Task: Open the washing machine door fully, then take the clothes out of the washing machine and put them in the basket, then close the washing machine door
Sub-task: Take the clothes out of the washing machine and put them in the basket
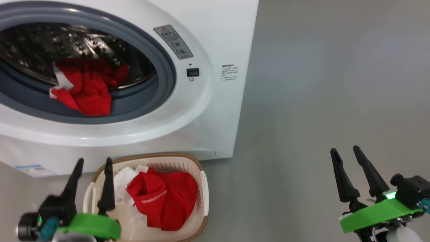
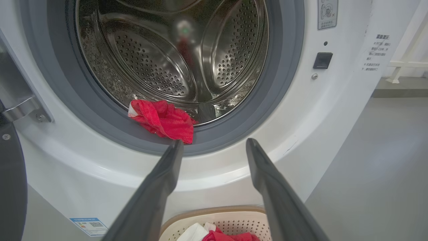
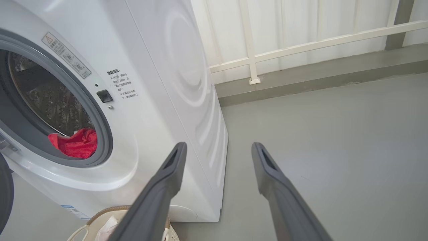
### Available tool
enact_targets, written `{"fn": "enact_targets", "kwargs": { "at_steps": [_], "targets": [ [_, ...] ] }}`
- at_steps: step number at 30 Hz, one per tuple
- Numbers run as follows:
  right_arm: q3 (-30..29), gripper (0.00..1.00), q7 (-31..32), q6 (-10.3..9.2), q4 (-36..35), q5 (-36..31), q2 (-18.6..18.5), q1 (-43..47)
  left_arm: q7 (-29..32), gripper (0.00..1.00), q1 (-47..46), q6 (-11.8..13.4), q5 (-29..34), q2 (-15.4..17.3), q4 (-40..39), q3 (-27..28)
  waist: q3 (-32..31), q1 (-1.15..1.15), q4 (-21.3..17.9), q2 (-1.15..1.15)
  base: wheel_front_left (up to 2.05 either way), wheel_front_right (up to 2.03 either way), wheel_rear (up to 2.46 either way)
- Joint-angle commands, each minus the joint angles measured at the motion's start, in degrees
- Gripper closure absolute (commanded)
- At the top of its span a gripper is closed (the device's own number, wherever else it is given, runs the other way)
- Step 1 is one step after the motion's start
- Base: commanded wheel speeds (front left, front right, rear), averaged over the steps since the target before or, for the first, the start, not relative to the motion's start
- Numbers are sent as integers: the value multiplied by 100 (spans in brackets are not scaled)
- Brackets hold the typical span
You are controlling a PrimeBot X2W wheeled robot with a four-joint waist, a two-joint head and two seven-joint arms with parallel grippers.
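In the head view, the washing machine [image 1: 215, 127] is being shown with its mouth open. A red garment [image 1: 89, 92] with a white edge is lying across the lower lip of the grey gasket [image 1: 168, 67], not yet taken out. Red and white clothes [image 1: 158, 198] are lying in the basket [image 1: 205, 188], which is standing on the floor just before the machine. The left gripper [image 1: 94, 161] is being held over the basket's left part, its fingers spread with nothing between them. The right gripper [image 1: 344, 150] is being held well to the right over bare floor, likewise spread and empty.

In the left wrist view, the perforated drum [image 2: 150, 67] is being faced, and the washing machine door [image 2: 11, 187] is showing as a dark edge at the left, swung wide. If the garment is pinched only by a fold, it could be dragged over the gasket, snagged, or dropped beside the small basket. Cloth left trailing could be trapped when the door is shut. A blue sticker [image 2: 88, 226] with a QR code is being seen low on the front.

In the right wrist view, a grey sticker [image 3: 65, 55] with a red warning triangle and a block of small print [image 3: 122, 83] are being shown. Neither can be read, and no brand name is being made out.
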Motion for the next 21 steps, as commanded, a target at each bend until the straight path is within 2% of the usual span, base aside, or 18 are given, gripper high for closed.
{"fn": "enact_targets", "kwargs": {
  "at_steps": [1, 11, 21],
  "targets": [
    [119, 0, -37, 36, -163, -24, -52, -202, -29, 0, -340, 51, 70, 175, 59, 183, 270, 0, -23, 0, 0, 0, 0],
    [193, 0, -37, 36, -183, -1, 71, -587, -12, 0, -2229, 179, 276, 820, 1775, 191, 878, 0, -290, 0, 0, 0, 0],
    [295, 0, -37, 36, -175, 18, 153, -826, 159, 0, -3706, 191, 677, 1352, 3389, -200, 1220, 0, -587, 0, 0, 0, 0]
  ]
}}
